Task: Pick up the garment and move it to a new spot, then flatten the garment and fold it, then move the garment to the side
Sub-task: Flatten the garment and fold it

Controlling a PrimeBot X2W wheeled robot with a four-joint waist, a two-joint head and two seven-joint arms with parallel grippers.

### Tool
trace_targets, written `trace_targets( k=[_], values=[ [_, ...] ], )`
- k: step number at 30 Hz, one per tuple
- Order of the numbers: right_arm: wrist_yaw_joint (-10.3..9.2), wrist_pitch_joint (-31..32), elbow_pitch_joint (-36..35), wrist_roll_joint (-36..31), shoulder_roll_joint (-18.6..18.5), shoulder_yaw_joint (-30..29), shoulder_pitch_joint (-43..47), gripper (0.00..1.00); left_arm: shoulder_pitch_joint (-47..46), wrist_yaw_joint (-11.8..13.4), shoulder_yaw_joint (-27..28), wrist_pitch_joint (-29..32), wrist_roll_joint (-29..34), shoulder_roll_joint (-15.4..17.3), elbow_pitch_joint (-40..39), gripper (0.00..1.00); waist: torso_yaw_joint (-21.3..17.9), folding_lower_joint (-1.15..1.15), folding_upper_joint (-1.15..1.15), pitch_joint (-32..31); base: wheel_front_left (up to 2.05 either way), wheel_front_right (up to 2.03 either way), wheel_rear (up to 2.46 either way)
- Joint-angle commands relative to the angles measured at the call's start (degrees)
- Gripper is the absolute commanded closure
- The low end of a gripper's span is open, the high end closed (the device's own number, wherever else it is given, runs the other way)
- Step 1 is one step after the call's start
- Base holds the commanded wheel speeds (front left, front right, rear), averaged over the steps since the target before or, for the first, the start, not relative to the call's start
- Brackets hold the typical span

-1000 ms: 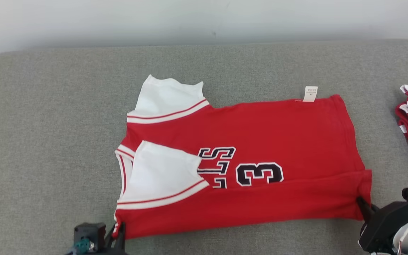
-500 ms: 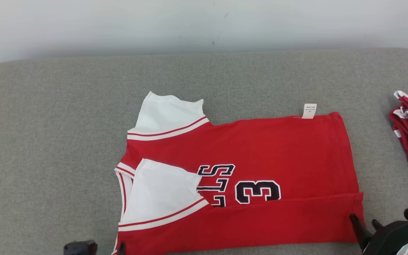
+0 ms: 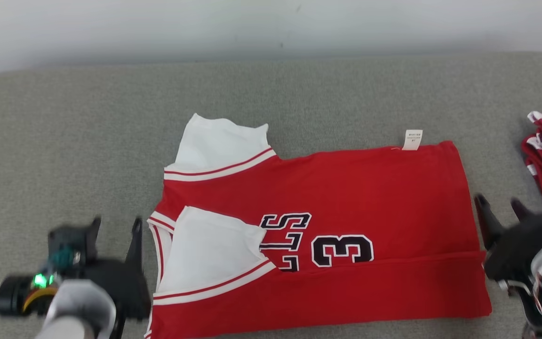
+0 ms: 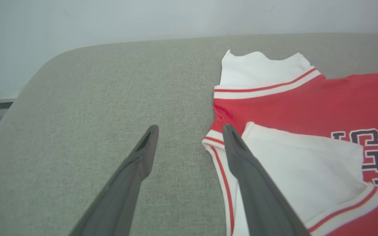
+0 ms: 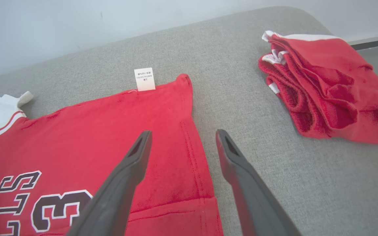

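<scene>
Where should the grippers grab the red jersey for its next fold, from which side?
Likely the far edge of the jersey: left gripper on the far white sleeve, right gripper at the corner by the tag, each from its own end. The near edge is folded over.

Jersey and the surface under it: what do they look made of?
Jersey: soft knit, probably cotton, matte; stitched hem, fuzzy nap, sewn-in tag.
Surface: grey woven upholstery, matte, seemingly padded; flecked coarse weave, rounded corner.
</scene>
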Motion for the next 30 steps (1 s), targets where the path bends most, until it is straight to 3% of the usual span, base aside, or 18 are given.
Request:
trace_targets(
  k=[1,8,14,24,30],
  values=[
    [-0.16,0.2,0.1,-0.5,-0.5,0.5,-0.7,0.00,-1.2,-0.3,-0.1,0.1,0.2,-0.6,0.4,0.00,-0.5,0.00,0.00,1.5,0.00,0.00,0.00],
    [-0.16,2.4,6.6,-0.1,-1.8,5.1,-12.6,0.00,-17.7,-6.8,-0.8,1.7,-1.9,-6.8,13.5,0.00,-2.0,0.00,0.00,6.1,0.00,0.00,0.00],
    [-0.16,1.0,12.5,-0.1,-2.0,7.9,-19.1,0.00,-29.0,-10.9,-1.9,2.9,-1.7,-10.2,25.9,0.00,-3.5,0.00,0.00,9.2,0.00,0.00,0.00],
    [-0.16,-1.9,17.6,1.0,-3.0,13.0,-26.0,0.00,-40.2,-16.6,-3.9,3.6,0.6,-9.3,39.4,0.00,-8.2,0.00,0.00,13.0,0.00,0.00,0.00],
    [-0.16,-3.4,18.2,1.2,-3.3,13.5,-26.0,0.00,-43.5,-16.7,-4.7,4.5,1.6,-9.4,43.9,0.00,-9.2,0.00,0.00,15.0,0.00,0.00,0.00]
  ],
)
